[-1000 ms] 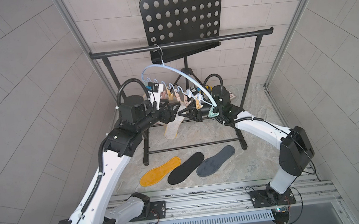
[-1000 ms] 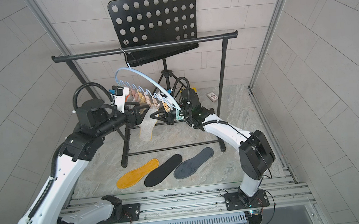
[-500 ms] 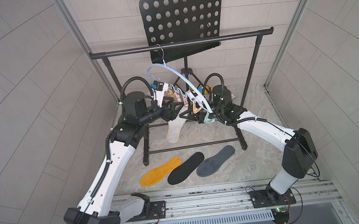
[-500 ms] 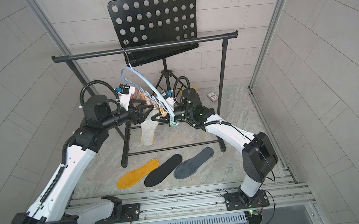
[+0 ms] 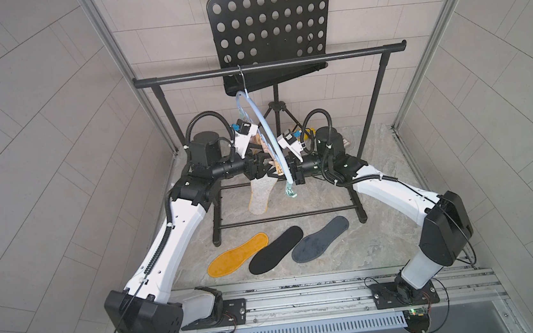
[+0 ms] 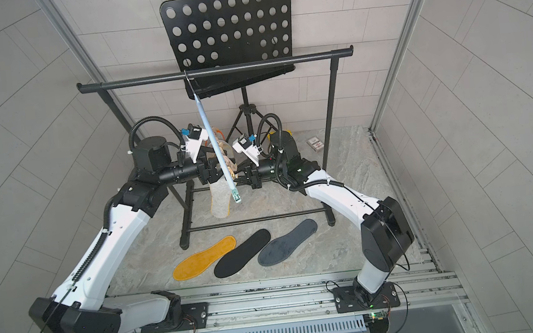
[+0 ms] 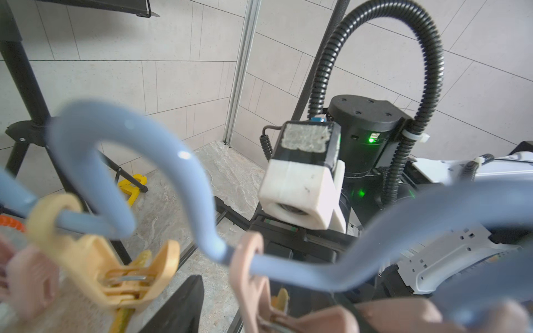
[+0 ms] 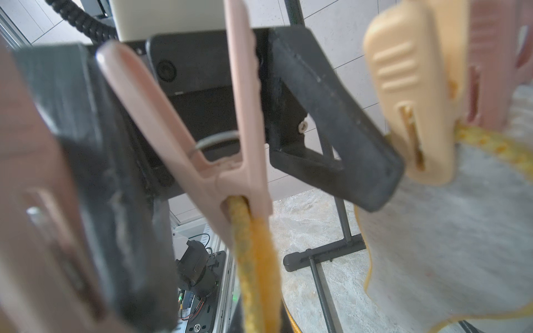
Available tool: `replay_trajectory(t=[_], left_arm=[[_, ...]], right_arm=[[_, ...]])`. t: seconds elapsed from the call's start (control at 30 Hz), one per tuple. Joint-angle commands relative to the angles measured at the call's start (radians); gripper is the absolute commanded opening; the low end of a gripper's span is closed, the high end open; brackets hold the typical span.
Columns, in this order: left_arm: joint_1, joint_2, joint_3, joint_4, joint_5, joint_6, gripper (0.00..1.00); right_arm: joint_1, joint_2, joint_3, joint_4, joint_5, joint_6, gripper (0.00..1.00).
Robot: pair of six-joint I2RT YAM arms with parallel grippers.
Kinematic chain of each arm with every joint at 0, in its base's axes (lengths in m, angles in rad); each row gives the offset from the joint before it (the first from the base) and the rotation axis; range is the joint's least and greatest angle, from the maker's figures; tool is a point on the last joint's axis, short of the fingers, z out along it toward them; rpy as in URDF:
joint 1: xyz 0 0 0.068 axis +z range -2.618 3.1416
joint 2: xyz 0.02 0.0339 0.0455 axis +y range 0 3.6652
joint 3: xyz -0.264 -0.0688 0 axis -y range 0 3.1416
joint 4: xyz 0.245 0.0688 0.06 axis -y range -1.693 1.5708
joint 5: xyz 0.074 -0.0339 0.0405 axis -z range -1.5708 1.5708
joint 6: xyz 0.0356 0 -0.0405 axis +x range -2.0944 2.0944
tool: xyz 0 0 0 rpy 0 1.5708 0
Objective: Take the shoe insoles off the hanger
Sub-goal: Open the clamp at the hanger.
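Pale blue arched plastic hanger hangs on black metal rack over mid-desk.

Clipped, two seen: fuzzy mustard insole in pink clip, grey-backed insole in peach clip.

Near front edge, three: mustard-yellow insole, black insole, dark grey insole.

Probably light and floppy; grasp below clip.

Left hand open astride pink clip. Right hand closed, contents unclear.

The hanger is smooth, glossy plastic, and its clips are matt plastic with ribbed grips. The yellow insole looks like fuzzy cloth; the rack bar is rough, speckled black metal.
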Motion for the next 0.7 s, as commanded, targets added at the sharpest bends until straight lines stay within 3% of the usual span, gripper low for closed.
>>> replay_trajectory(t=[0.0,0.3,0.5,0.67], left_arm=[[0.005,-0.004,0.034,0.030,0.045,0.025,0.63],[0.005,0.007,0.052,0.021,0.030,0.011,0.47],[0.005,0.001,0.050,0.021,0.024,0.007,0.41],[0.006,-0.001,0.051,0.032,0.027,-0.006,0.18]], right_arm=[[-0.002,-0.030,0.004,-0.038,-0.032,-0.009,0.03],[-0.004,-0.037,-0.002,-0.052,-0.032,-0.013,0.03],[-0.004,-0.045,-0.019,-0.062,-0.032,-0.025,0.03],[-0.004,-0.057,-0.022,-0.074,-0.029,-0.027,0.03]])
